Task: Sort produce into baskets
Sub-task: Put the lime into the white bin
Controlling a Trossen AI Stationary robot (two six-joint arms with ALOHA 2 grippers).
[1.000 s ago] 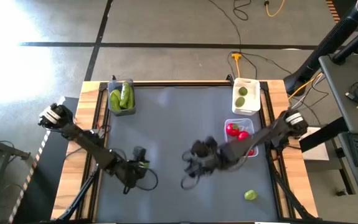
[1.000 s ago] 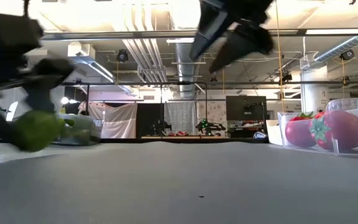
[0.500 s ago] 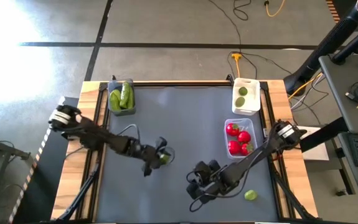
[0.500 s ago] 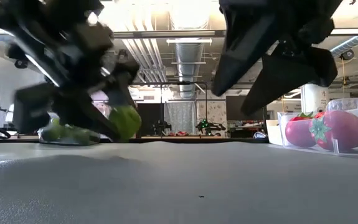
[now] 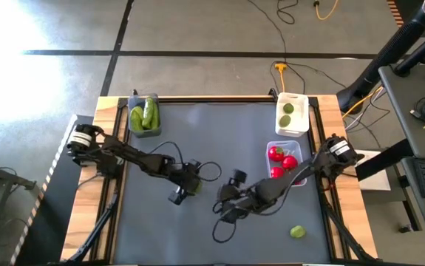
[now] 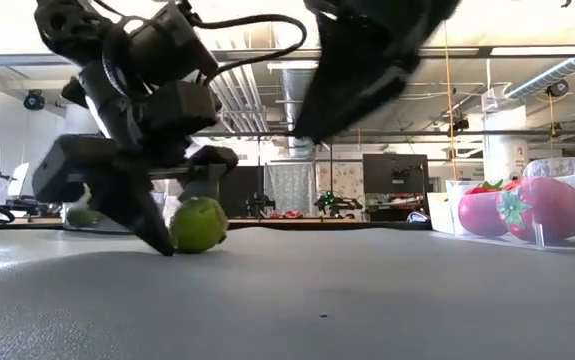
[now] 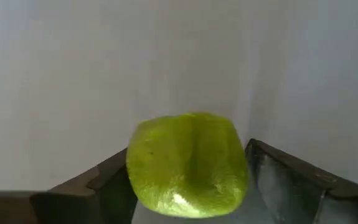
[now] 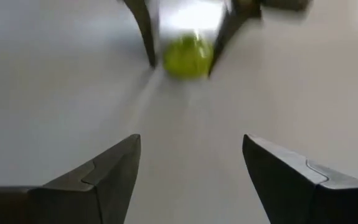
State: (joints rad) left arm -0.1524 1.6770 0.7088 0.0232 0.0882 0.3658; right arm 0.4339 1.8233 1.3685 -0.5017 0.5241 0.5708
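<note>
Reaching low mid-table, left gripper (image 6: pixel 182 235) jaws loosely straddle a lime (image 6: pixel 199 224); right gripper (image 5: pixel 223 210) jaws open.

Your worktop (image 5: pixel 197 148) is a dark grey mat framed in light wood. Take the clear bin (image 5: pixel 286 164) of red tomatoes (image 5: pixel 276 154) as your landmark, at the right edge. Just beyond it, toward the far right corner, sits the white bin (image 5: pixel 291 114) with limes inside. Well across from it, in the far left corner, another bin (image 5: pixel 144 117) holds cucumbers. Nearer you than the clear bin, one lime (image 5: pixel 297 232) lies loose on the mat. Another lime (image 5: pixel 194 188) rests on the mat well left of the clear bin, near the middle.
</note>
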